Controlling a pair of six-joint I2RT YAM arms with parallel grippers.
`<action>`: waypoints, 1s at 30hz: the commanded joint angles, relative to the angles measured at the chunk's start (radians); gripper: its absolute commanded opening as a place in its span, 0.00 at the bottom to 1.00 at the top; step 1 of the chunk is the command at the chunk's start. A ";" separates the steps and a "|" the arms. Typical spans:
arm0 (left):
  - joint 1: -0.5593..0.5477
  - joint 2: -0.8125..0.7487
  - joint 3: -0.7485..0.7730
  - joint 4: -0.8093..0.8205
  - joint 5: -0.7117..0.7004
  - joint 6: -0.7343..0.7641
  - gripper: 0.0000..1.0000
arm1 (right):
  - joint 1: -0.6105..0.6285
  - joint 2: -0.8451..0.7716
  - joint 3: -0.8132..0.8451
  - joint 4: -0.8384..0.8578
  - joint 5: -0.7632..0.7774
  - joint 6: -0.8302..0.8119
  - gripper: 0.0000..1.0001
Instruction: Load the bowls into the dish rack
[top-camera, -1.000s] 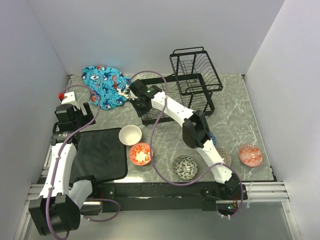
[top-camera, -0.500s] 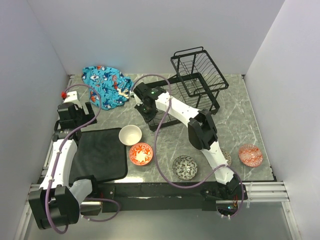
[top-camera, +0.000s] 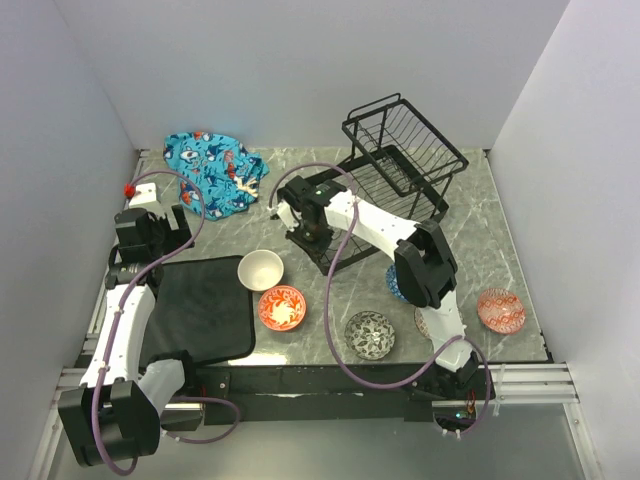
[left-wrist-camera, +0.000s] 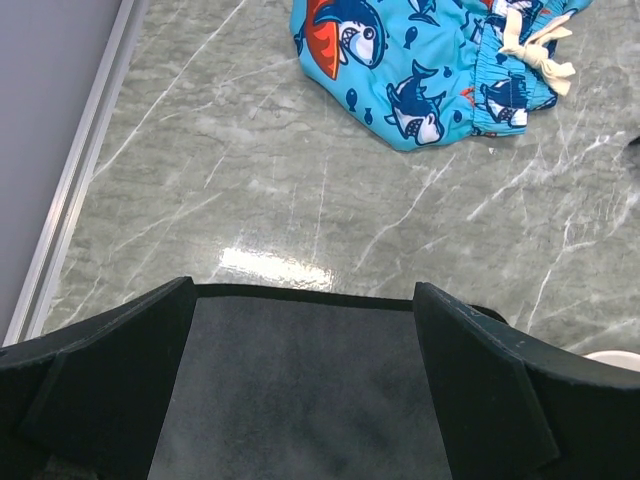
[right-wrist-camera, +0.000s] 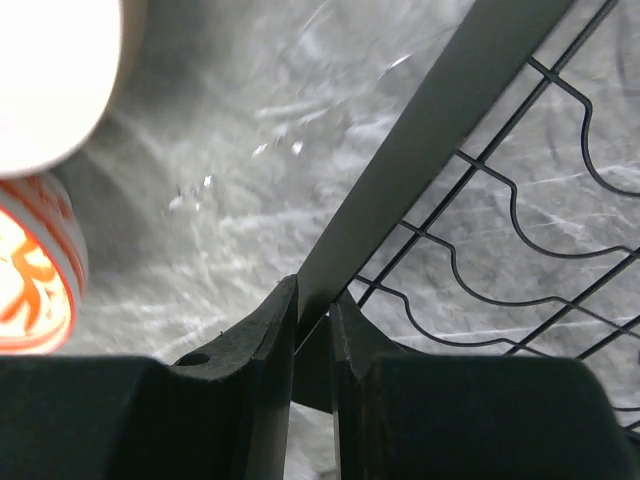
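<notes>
Rack: dish rack (top-camera: 404, 150) is sitting at a slant near the back of the table (top-camera: 480, 235).
Right pincer: right gripper (right-wrist-camera: 313, 300) is squeezing tight on the flat bottom bar of the dish rack.
Left pincer: left gripper (left-wrist-camera: 303, 290) is hanging wide apart over the black mat (top-camera: 200, 305), holding nothing.
Bowls: white bowl (top-camera: 260, 269) and red bowl (top-camera: 282, 307) are lying close by; no bowl is showing in the rack.
Doing it well: pulling slowly and low should be stopping the rack from tipping or bumping the white bowl.

No legible text or labels.
</notes>
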 joint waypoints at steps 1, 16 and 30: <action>0.003 -0.032 -0.004 0.043 0.015 -0.015 0.97 | 0.053 -0.129 -0.030 0.012 -0.068 -0.233 0.01; -0.008 -0.038 -0.017 0.050 0.045 -0.026 0.97 | 0.106 -0.240 -0.243 0.147 -0.096 -0.505 0.01; -0.016 -0.030 -0.031 0.066 0.064 -0.024 0.97 | -0.050 -0.345 -0.429 0.155 -0.021 -0.672 0.01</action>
